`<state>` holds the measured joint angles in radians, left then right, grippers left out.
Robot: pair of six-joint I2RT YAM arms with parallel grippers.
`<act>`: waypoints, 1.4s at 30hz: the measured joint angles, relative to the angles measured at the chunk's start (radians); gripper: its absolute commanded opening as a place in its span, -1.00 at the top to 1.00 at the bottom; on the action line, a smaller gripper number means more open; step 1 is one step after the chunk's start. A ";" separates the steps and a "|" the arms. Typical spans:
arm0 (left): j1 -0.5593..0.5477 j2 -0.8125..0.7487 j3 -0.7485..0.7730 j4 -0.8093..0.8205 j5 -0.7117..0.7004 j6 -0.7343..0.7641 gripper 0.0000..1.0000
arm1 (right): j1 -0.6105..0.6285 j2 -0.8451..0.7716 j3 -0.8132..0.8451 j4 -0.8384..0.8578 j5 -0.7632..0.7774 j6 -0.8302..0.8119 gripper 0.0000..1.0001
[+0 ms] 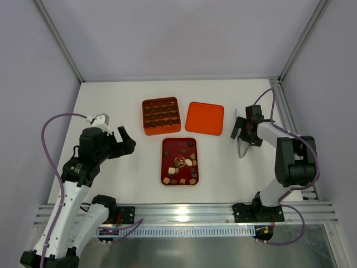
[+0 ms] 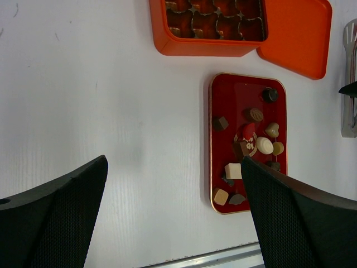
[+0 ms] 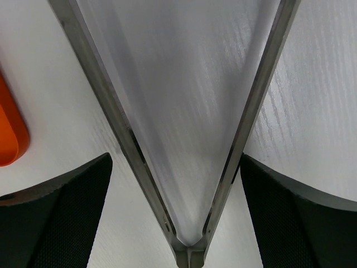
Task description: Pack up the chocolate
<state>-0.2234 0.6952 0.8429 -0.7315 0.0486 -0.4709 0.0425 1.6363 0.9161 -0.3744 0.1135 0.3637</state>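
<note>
The white worktop (image 1: 111,106) carries the orange box (image 1: 161,116) with grid compartments and, just beside it, its lid (image 1: 204,118). The dark red tray (image 1: 169,146) lies nearer the arm bases. The left end effector (image 1: 127,139) hovers fully open and empty, left of the tray. The right end effector (image 1: 241,129) stands wide open astride the metal tongs (image 3: 114,120), with no grip on them. The chocolate (image 2: 264,146) lies scattered loose in the tray. We judge each piece light, rigid, smooth and easily marked. Take it across opposite flanks with the tong tips, under slight pressure.
</note>
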 measured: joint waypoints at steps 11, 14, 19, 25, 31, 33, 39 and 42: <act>-0.002 0.002 0.000 0.000 0.000 0.000 -0.99 | 0.000 0.028 0.023 0.022 0.015 -0.004 -0.57; -0.002 0.003 0.000 0.000 0.000 0.000 -0.99 | 0.000 0.035 0.029 0.024 0.016 -0.008 -0.56; -0.002 0.005 0.000 0.000 0.001 0.000 -0.99 | 0.001 0.044 0.037 0.024 0.021 -0.015 -0.55; -0.002 0.010 0.000 0.000 0.002 0.000 -0.99 | 0.015 0.063 0.057 0.018 0.045 -0.023 -0.54; -0.002 0.010 0.000 0.000 0.005 0.000 -0.99 | 0.022 0.081 0.076 0.010 0.060 -0.035 -0.32; -0.002 0.010 0.000 0.000 0.005 0.000 -0.99 | 0.023 0.084 0.079 0.011 0.061 -0.039 -0.18; -0.002 0.013 0.000 0.000 0.005 0.000 -0.99 | 0.031 0.082 0.079 0.008 0.060 -0.041 -0.12; -0.002 0.014 0.000 0.000 0.006 0.000 -0.99 | 0.040 0.074 0.079 -0.011 0.057 -0.042 -0.10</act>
<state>-0.2249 0.7090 0.8429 -0.7315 0.0544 -0.4706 0.0826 1.7107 0.9951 -0.3859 0.1707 0.3218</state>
